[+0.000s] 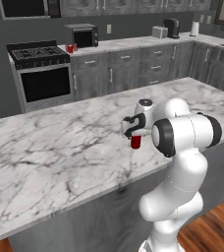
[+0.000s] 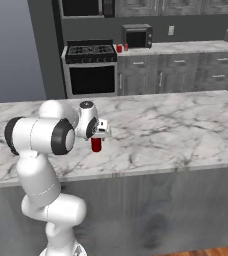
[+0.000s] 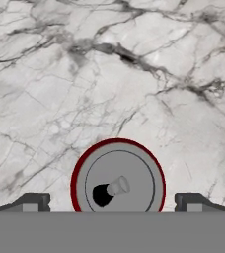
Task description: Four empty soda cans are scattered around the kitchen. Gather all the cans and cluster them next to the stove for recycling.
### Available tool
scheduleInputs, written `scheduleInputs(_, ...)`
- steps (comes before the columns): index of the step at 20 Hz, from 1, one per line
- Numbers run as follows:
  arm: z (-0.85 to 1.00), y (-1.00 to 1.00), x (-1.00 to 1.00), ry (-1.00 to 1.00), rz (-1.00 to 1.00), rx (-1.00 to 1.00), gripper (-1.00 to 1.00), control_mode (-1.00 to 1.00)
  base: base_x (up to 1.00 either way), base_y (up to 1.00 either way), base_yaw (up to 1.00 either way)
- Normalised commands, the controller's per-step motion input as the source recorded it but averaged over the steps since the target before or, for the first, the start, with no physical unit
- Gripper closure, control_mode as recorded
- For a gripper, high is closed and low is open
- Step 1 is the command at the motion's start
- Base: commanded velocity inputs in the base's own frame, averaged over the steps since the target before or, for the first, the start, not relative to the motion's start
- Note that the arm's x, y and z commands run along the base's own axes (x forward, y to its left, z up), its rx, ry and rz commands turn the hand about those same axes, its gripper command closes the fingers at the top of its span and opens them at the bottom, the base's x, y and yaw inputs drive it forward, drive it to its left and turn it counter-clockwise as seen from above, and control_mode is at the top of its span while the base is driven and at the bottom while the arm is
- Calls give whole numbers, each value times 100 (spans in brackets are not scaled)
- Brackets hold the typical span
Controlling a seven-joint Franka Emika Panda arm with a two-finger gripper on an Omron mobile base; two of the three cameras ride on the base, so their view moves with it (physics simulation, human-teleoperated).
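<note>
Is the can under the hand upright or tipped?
Upright: the can shows its round silver top to the hand camera.

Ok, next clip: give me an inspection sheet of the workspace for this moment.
Surface: marble island counter, bare around the can.
Job's things: one soda can upright on the island; two red cans on the back counter beside the stove.
Clutter: countertop oven, toaster, coffee maker.
Grippers: gripper open, directly above the can, fingers on either side of it, nothing held.
Cables: nothing seen.
Surroundings: grey cabinets, wooden floor.
</note>
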Motion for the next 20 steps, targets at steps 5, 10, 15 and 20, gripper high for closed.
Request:
scheduleInputs(5, -4, 0, 0, 0, 0, 0, -100, -100, 0, 0, 0)
scheduleInputs(10, -4, 0, 0, 0, 0, 0, 100, -100, 0, 0, 0)
scheduleInputs(15, -5, 0, 0, 0, 0, 0, 100, -100, 0, 0, 0)
scheduleInputs(20, -5, 0, -1, 1, 0, 0, 100, -100, 0, 0, 0)
